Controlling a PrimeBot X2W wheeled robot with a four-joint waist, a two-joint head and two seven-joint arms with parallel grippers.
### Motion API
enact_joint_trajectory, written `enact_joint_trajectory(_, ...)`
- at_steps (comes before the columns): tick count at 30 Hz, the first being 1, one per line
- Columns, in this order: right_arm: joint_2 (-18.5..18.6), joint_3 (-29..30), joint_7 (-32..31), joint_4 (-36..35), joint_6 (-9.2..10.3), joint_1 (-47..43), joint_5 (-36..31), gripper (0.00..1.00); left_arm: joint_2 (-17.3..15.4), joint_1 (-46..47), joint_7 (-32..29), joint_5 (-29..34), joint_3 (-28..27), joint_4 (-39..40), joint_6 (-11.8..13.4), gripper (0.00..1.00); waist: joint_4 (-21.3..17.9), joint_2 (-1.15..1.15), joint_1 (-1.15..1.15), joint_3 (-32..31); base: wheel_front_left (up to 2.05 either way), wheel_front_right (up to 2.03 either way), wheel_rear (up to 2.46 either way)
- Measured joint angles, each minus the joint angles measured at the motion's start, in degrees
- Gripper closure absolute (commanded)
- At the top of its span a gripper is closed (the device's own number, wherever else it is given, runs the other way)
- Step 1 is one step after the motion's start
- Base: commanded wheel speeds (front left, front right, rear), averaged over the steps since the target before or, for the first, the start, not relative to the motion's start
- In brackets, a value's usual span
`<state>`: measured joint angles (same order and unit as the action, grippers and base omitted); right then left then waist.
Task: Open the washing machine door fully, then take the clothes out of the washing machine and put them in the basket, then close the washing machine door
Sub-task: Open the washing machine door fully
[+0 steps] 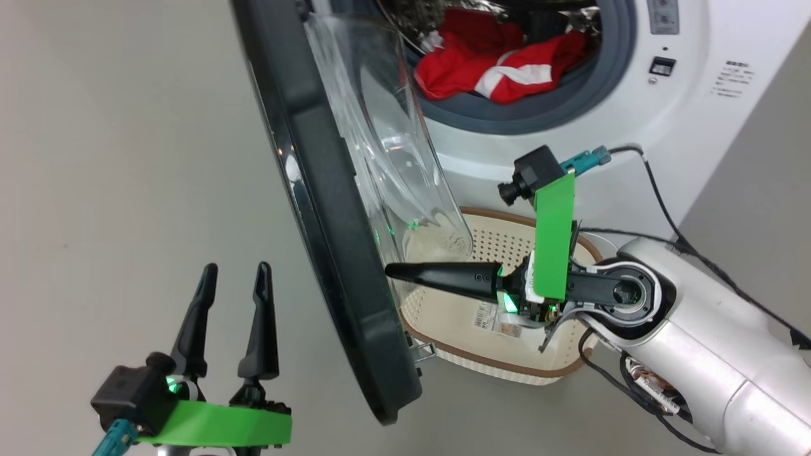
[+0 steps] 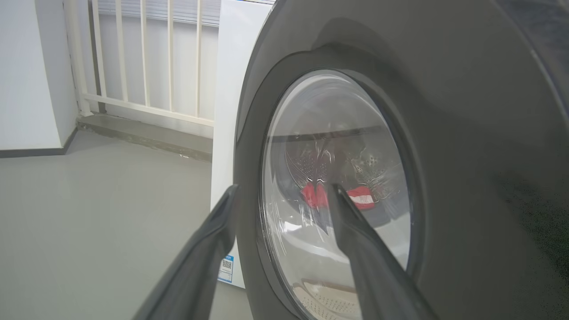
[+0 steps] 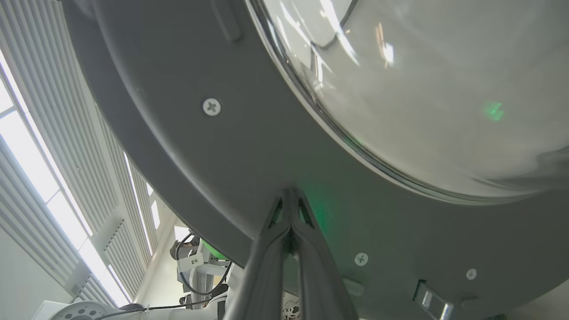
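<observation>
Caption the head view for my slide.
Shut right gripper touches the inner rim of the open washing machine door; red clothes inside the washing machine, basket below.

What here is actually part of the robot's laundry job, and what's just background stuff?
Part of the job:
washing machine door, open
red clothes, inside the machine
washing machine
basket, below the door
right gripper, shut, tips against the door's inner face
left gripper, open, holding nothing

Just there:
white railing
grey floor
</observation>
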<state>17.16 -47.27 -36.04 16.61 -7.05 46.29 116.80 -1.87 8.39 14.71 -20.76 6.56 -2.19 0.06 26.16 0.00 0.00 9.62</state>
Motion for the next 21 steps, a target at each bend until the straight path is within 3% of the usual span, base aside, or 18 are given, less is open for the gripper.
enact_joint_trajectory(10, -0.88, -1.55, 0.00, 0.76, 0.00, -1.53, 0.09, 1.00, -0.02, -1.78, 0.00, -0.01, -0.80, -0.47, -0.01, 0.00, 4.55, 0.00, 0.00, -2.13, 0.00, 0.00, 0.00)
enact_joint_trajectory(21, -2.98, -2.81, -1.03, 2.09, 0.00, -1.46, -0.01, 1.00, -0.15, -2.83, 0.00, -0.10, -1.77, 0.94, 0.51, 0.00, 5.40, 0.00, 0.00, -1.95, 0.00, 0.00, 0.00)
